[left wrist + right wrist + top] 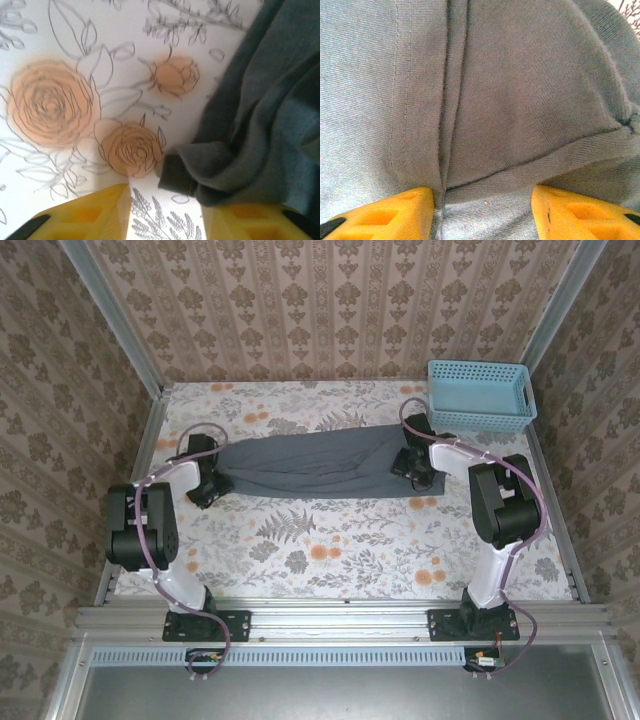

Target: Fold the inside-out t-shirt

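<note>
My left claw point(165, 220) gapes at the shirt's point(260, 110) 9 o'clock end, right claw point(485, 210) spread over 3 o'clock: placed, I judge, to pull it flat.

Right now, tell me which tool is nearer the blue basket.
Right. The right tool is on the t-shirt at its end close to the basket; the left tool is at the opposite end, across the table.

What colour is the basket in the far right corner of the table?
Light blue. The perforated basket shows best in the top external view.
</note>
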`<state>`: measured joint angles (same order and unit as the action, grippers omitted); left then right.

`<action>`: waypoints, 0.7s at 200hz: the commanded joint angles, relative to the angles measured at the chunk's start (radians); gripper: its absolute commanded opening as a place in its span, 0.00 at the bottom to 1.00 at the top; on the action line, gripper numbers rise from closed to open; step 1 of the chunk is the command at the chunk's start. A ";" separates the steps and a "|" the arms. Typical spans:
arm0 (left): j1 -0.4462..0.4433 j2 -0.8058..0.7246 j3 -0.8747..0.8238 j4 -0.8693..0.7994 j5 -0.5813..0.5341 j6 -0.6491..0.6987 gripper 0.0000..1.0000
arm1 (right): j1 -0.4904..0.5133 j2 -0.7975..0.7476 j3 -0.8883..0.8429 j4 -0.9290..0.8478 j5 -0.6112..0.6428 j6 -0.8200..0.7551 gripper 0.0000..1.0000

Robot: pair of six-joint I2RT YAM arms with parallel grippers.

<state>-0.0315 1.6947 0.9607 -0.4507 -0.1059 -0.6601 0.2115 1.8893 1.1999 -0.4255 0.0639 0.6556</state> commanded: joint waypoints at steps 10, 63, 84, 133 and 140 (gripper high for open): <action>0.048 -0.006 0.040 -0.008 -0.048 0.002 0.31 | -0.032 0.033 0.017 -0.043 0.089 0.004 0.56; -0.003 -0.181 -0.023 0.031 -0.096 0.053 0.30 | -0.038 -0.028 0.002 -0.024 0.083 -0.046 0.56; -0.085 -0.187 -0.012 0.056 -0.070 0.092 0.42 | -0.012 -0.059 0.003 -0.026 0.074 -0.063 0.57; -0.127 0.004 0.124 0.038 0.002 0.128 0.60 | -0.001 -0.057 -0.004 -0.029 0.083 -0.054 0.58; -0.126 0.033 0.146 0.033 -0.002 0.126 0.60 | -0.003 -0.049 -0.001 -0.036 0.089 -0.053 0.58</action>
<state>-0.1616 1.6444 1.0271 -0.3958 -0.1272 -0.5659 0.2123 1.8446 1.2045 -0.4259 0.1238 0.6090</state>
